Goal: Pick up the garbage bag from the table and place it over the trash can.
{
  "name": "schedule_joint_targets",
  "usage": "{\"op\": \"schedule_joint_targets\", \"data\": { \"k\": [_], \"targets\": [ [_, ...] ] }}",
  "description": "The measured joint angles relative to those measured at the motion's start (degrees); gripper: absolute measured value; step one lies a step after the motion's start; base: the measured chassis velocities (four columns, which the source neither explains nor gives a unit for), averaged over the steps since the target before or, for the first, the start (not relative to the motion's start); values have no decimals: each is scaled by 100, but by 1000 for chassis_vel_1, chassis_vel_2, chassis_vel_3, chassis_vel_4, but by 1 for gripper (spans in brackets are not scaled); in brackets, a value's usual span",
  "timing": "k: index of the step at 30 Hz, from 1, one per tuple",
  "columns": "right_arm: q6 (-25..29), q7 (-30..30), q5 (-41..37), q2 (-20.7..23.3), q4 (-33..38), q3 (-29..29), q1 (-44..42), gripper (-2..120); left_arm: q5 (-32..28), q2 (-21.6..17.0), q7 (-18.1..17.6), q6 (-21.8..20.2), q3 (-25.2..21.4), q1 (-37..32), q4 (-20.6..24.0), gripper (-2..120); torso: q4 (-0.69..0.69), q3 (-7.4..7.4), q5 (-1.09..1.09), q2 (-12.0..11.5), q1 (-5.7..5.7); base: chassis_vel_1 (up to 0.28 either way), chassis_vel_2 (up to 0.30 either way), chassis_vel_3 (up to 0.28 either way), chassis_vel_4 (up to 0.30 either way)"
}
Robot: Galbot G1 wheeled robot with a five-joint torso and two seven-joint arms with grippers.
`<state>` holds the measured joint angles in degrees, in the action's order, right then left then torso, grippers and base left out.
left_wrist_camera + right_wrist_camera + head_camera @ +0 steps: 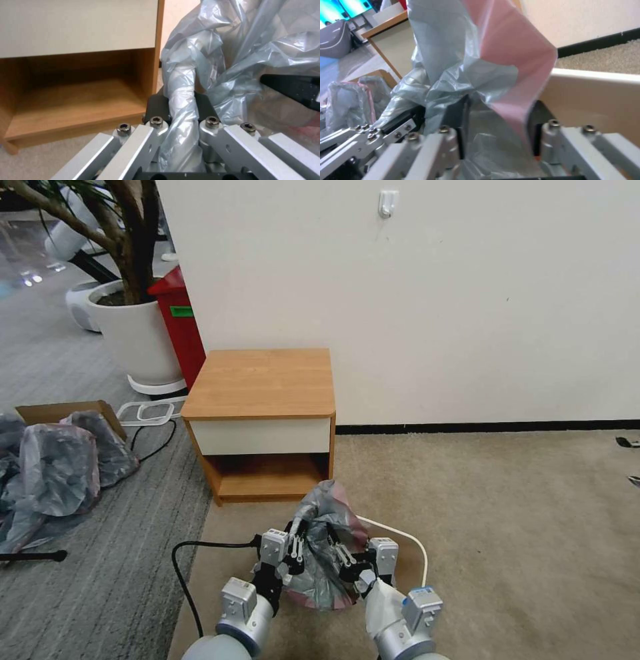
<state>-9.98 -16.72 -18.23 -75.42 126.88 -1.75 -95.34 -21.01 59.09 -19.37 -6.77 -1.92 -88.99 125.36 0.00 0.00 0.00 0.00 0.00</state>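
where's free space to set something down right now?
The table top is bare, bordered by the wall and the red bin. Open carpet lies right of the table. It is crowded low centre: left pincer grips the garbage bag and right pincer is closing on it above the trash can.

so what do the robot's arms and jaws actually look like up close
Both arms end in rounded silver-grey wrist links with small boxy modules; the right one carries a blue tag. The left gripper and right gripper share a build: bare aluminium linkage bars joined by hex-socket bolts, on a black base, driving flat black jaws. White blocks sit on the outer side of each gripper. A loose black cable loops out from the left arm.
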Motion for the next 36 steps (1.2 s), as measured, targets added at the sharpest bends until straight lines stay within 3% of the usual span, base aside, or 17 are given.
{"op": "schedule_joint_targets", "data": {
  "k": [9, 17, 24, 27, 36],
  "targets": [
    [-50, 73, 151, 19, 25, -111, -28, 0, -411, 112, -243, -131, -35, -63, 79, 7, 0, 0, 0, 0, 0, 0, 0, 0, 0],
    [-68, 135, 55, 184, 321, -600, -137, 0, -660, 263, -443, -211, -151, -244, 172, 7, 0, 0, 0, 0, 0, 0, 0, 0, 0],
    [-150, 133, -253, 594, 803, -1123, -305, 0, -687, 306, -486, -252, -182, -215, 112, 7, 0, 0, 0, 0, 0, 0, 0, 0, 0],
    [-489, 114, -784, 975, 1120, -1501, -220, 0, -686, 322, -487, -278, -165, -201, 95, 7, -1, 0, 0, 0, 0, 0, 0, 0, 0],
    [-1301, -243, -1834, 1563, 867, -1906, 522, 0, -648, 330, -452, -280, -135, -253, 139, 7, 0, 0, 1, 0, 0, 0, 0, 0, 0]
  ]
}}
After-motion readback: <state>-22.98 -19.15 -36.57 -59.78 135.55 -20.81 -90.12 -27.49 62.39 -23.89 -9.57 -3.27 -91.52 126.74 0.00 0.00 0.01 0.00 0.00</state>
